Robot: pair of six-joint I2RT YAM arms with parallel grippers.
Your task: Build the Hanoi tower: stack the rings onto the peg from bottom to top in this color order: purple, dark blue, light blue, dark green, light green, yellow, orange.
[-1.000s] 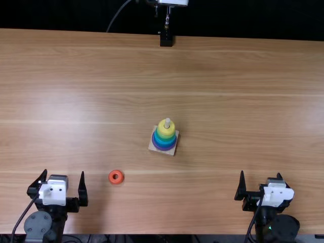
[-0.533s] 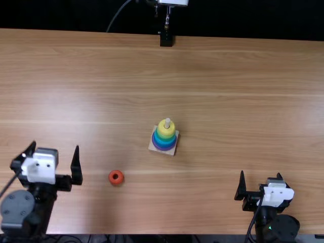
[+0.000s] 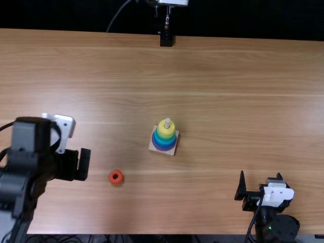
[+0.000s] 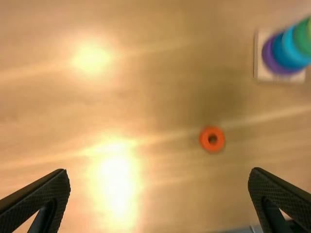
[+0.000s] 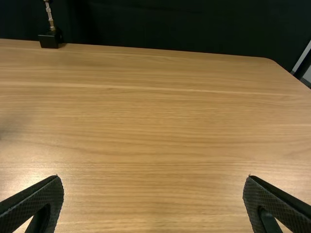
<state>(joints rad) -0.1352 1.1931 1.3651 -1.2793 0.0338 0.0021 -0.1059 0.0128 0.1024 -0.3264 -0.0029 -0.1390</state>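
An orange ring (image 3: 120, 178) lies flat on the light brown wooden table (image 3: 228, 101), hole facing up, in the near left part of the scene. It sits apart from the tower, to its left and nearer. The tower stands about mid-table: a pale square base (image 3: 170, 152) with an upright peg (image 3: 167, 122), whose pale tip pokes out above the stack. From the bottom, the stacked rings are purple (image 3: 163, 148), dark blue (image 3: 164, 144), light blue (image 3: 164, 139), then green, with a yellow ring (image 3: 162, 128) on top. The green band appears to be two shades, though its layers are hard to separate.

To the left of the orange ring, the left gripper (image 3: 81, 164) is above the table. Its two black fingers are spread wide, with nothing between them. At the near right, well apart from the tower, the right gripper (image 3: 260, 173) also has its fingers wide apart and empty. At the far edge, left of the right gripper, is a small black stand (image 3: 166, 40).
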